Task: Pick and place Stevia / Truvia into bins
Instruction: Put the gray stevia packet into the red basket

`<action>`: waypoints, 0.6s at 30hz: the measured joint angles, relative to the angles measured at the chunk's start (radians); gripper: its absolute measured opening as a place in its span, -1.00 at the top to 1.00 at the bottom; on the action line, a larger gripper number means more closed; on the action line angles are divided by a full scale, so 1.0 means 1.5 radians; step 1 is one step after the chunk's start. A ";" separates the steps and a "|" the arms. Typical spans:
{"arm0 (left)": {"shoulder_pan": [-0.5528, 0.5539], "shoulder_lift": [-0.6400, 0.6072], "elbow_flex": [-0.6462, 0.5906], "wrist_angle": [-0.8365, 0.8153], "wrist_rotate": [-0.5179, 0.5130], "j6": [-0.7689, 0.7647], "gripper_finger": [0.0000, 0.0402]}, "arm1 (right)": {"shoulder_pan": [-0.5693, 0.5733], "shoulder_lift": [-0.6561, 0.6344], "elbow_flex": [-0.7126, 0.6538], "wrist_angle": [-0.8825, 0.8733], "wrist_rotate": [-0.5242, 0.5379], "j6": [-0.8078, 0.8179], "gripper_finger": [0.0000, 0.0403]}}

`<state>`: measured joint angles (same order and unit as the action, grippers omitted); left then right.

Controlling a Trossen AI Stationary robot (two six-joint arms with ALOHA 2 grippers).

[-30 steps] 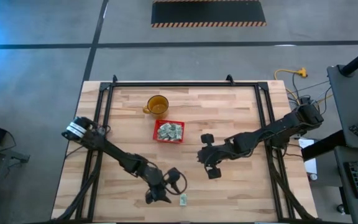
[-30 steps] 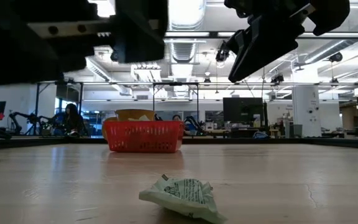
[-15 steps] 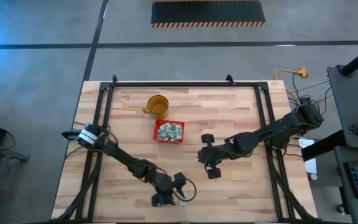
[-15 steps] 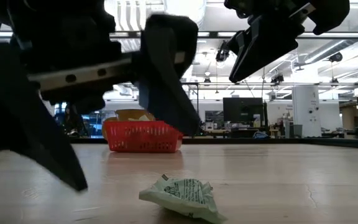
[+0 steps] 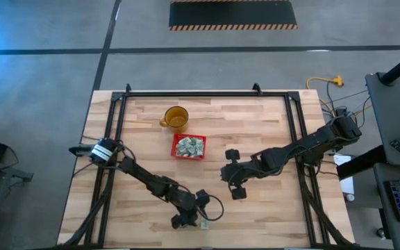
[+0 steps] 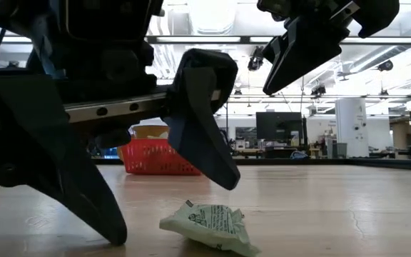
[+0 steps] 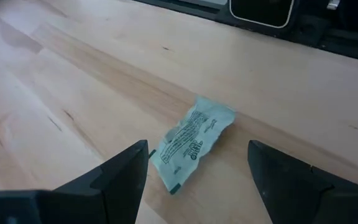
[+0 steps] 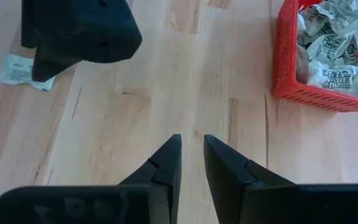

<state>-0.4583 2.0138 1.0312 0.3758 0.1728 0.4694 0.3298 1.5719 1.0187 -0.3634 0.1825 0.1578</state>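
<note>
High view shows the wooden counter [image 5: 255, 125] carrying everything, with the red basket [image 5: 188, 146] as the landmark near its middle. The right arm waits to the basket's right, its claw [image 5: 233, 182] raised off the wood with the fingers drawn to a narrow gap and holding nothing. The left arm reaches from the basket's left down toward the counter's near edge, well apart from the basket, where its claw [image 5: 188, 217] stands wide over a lone Stevia sachet [image 5: 204, 223]. An amber cup [image 5: 176, 117] sits just behind the basket, which already holds a heap of sachets [image 8: 331, 43]. In the left wrist view the loose sachet lies flat and slightly crumpled between the two spread fingers [image 7: 118, 180], nearer one of them, not yet touched. It looks very light, thin and soft, likely to slide on the smooth wood or buckle if pinched; taking it across the short width, near its puffed middle, should give the best hold.
</note>
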 joint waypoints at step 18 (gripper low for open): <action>0.039 0.027 0.019 -0.001 0.062 -0.102 -0.24 | 0.000 0.000 -0.001 0.000 0.000 0.000 0.71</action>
<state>-0.3992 2.0548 1.0599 0.3746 0.2651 0.3159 0.3298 1.5719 1.0177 -0.3627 0.1829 0.1577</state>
